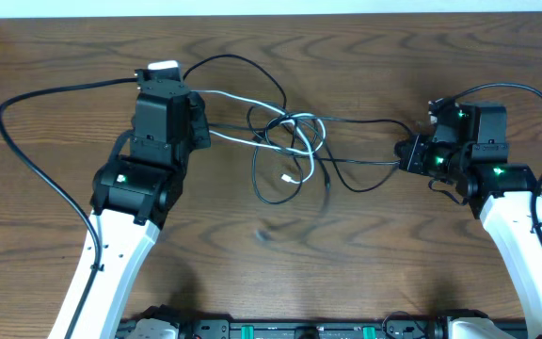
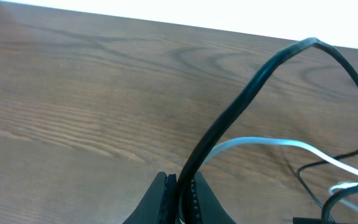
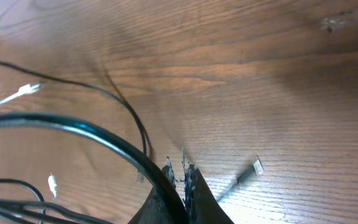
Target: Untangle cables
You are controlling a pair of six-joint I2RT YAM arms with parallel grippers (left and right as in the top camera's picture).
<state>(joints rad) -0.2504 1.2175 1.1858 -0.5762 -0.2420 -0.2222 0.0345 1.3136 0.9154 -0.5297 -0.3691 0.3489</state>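
Overhead: cables (image 1: 290,141) knotted mid-table (image 1: 26,273), betw. 2 arms. 1 white cable (image 1: 238,99); no. of black ones unclear where loops overlap. Left gripper (image 1: 203,132) & right gripper (image 1: 405,153) tips mostly hidden by wrists.

L wrist: fingers (image 2: 160,202) cut off at btm edge, pressed together on 1 black cable (image 2: 253,81); white one beside it.

R wrist: fingers (image 3: 207,202) pinch 1 black cord (image 3: 73,127); 1 plug end (image 3: 253,169) near tips, blurry.
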